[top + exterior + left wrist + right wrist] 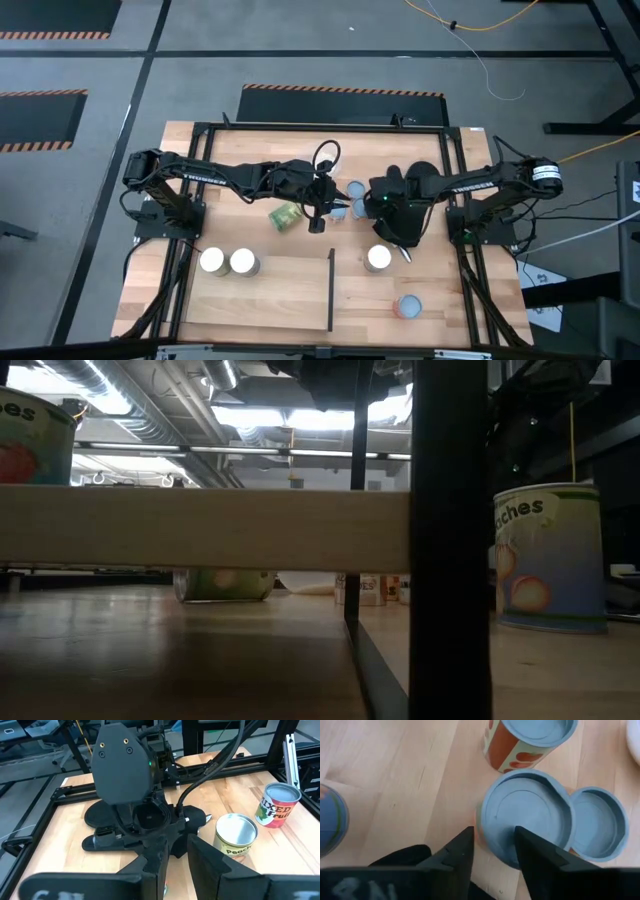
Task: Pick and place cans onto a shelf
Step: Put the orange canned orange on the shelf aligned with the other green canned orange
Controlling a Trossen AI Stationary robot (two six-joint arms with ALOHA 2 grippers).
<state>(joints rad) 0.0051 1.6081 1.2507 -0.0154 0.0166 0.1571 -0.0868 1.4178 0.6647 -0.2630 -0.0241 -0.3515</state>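
Note:
My right gripper (492,847) is open and slants down over a cluster of pale-blue-topped cans (348,203) at the table's middle. Its fingers straddle the near rim of one such can (527,815). Beside it stand another blue-topped can (597,822) and an orange-labelled one (530,740). My left gripper (177,870) hovers open just left of the cluster, holding nothing. A green-labelled can (284,215) lies on its side. Two white-topped cans (227,262) stand on the light-wood shelf (280,295). A peaches can (235,837) and a mixed-fruit can (277,805) stand right of the shelf's black strip (330,290). My right gripper comes from above, slanting down, with one finger (535,852) over the blue-topped can's lid (520,820) and the other outside its rim. I cannot tell whether either finger touches the can, which stands upright on the table.
A black oven mitt (405,235) lies under my right arm. A black frame rail (320,128) runs round the table's far and side edges. In the low view the shelf's plank (200,525) and a black post (450,540) hide much of the table.

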